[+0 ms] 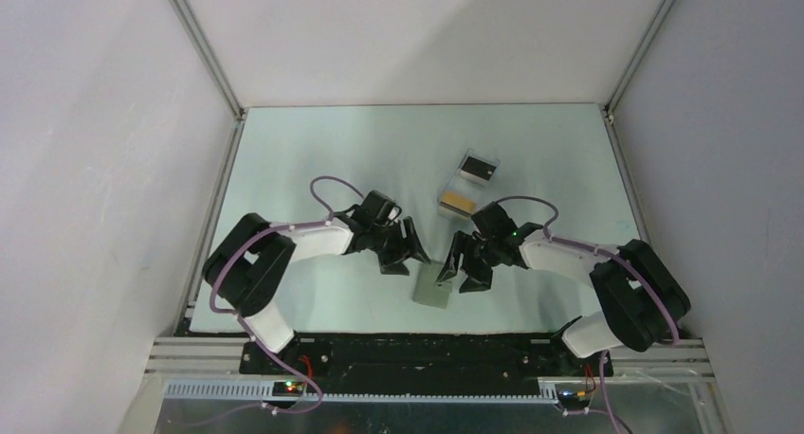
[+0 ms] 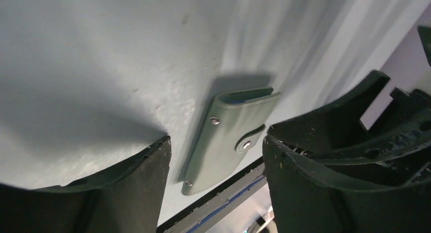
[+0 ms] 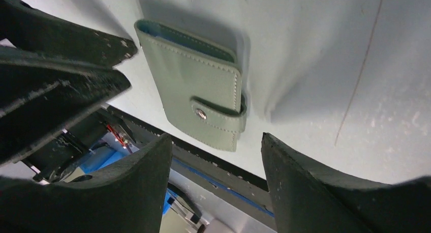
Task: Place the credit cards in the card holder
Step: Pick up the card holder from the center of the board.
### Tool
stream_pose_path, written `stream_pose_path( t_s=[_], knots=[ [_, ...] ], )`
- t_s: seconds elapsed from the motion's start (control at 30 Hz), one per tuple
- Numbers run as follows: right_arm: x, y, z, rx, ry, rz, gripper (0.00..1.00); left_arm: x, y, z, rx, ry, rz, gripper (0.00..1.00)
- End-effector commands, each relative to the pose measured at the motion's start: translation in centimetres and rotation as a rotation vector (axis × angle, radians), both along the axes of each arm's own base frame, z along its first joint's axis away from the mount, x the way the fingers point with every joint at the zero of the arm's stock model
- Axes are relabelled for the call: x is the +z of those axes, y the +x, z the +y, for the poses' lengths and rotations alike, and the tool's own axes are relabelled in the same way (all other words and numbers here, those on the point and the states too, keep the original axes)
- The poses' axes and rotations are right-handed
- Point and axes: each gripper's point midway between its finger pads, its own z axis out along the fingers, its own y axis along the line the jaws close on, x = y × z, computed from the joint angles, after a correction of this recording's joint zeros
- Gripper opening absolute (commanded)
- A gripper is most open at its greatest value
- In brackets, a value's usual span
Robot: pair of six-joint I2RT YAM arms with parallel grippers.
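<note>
On the pale desk (image 1: 313, 150) we see the closed card holder (image 1: 434, 285) lying flat between the left jaws and the right jaws, both pairs spread and gripping nothing, with the credit cards (image 1: 459, 200) well behind in a clear tray (image 1: 466, 154).

Robotics lab test cell.
White panels (image 1: 85, 169) and aluminium struts (image 1: 202, 47) are enclosing a pale table (image 1: 332, 140); left arm (image 1: 256, 263) and right arm (image 1: 630, 297) are sitting bolted at its near rail (image 1: 427, 353).
</note>
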Motion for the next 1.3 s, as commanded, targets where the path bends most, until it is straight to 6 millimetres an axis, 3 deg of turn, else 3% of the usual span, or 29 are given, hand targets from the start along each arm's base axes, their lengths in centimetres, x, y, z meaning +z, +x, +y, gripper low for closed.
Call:
stream_pose_path(
  t_s=[0.0, 0.13, 0.27, 0.47, 0.63, 1.03, 1.17, 1.27],
  knots=[
    [0.7, 1.5, 1.9, -0.015, 0.070, -0.023, 0.68, -0.5, -0.1, -2.8, -0.033, -0.088, 0.018, 0.71],
    [-0.2, 1.7, 2.5, -0.011, 0.094, -0.014, 0.67, -0.9, -0.8, -4.6, -0.094, -0.134, 0.044, 0.65],
    [-0.8, 2.0, 2.8, -0.003, 0.121, -0.004, 0.64, 0.8, -0.8, -5.5, -0.126, -0.186, -0.001, 0.58],
    [0.2, 2.9, 2.9, -0.001, 0.199, -0.051, 0.63, 3.6, -1.6, -5.3, -0.158, -0.250, -0.051, 0.57],
    [1.0, 4.2, 2.2, -0.031, 0.236, -0.093, 0.62, 4.8, -2.4, -5.0, -0.171, -0.287, -0.064, 0.54],
    [2.6, 5.2, 3.4, -0.001, 0.359, -0.132, 0.56, 5.0, -3.0, -4.6, -0.150, -0.322, -0.081, 0.47],
    [2.1, 4.8, 3.4, 0.003, 0.354, -0.106, 0.53, 4.7, -2.2, -4.4, -0.104, -0.301, -0.102, 0.31],
    [2.2, 4.8, 3.0, -0.003, 0.326, -0.117, 0.54, 5.2, -1.9, -4.2, -0.080, -0.299, -0.119, 0.25]
  ],
)
